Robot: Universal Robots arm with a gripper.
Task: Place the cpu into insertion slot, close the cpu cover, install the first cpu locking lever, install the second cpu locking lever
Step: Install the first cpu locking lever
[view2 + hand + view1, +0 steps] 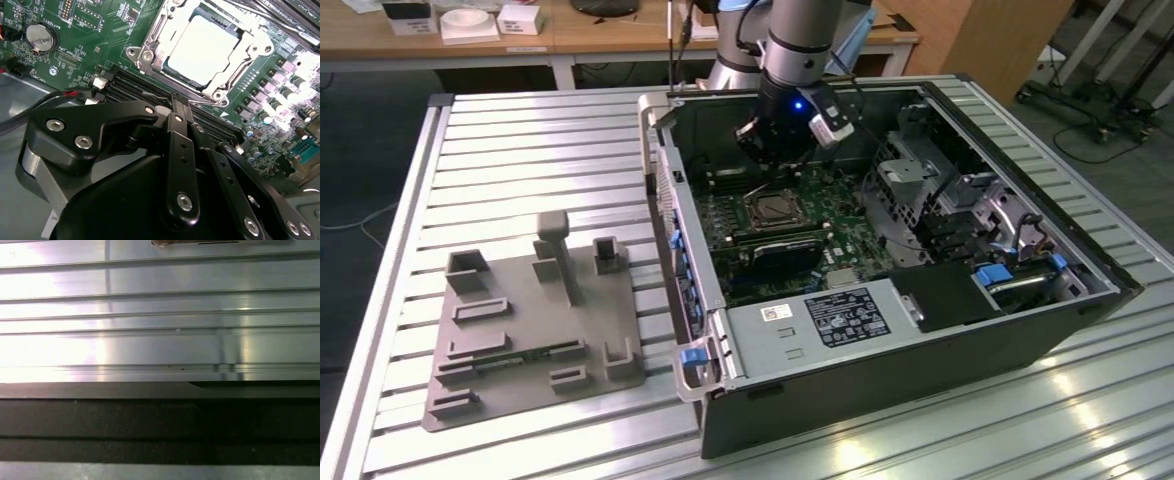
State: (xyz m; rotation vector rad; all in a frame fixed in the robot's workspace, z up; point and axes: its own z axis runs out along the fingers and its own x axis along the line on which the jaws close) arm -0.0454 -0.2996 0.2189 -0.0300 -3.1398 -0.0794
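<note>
In the second wrist view the cpu, a flat square with a silvery top, lies in the insertion slot on the green motherboard. The cpu cover, a silvery frame, lies flat around the chip. My gripper is shut with nothing between its black fingers. Its tips hover just beside the socket's edge, over the black memory slots. In the exterior view the gripper hangs inside the open computer case, just behind the insertion slot. I cannot tell how the locking levers stand.
The computer case lies open on a ribbed aluminium table. A grey fixture plate rests on the exterior view's left. A drive cage and cables crowd the case's right side. A coin battery sits near the memory slots.
</note>
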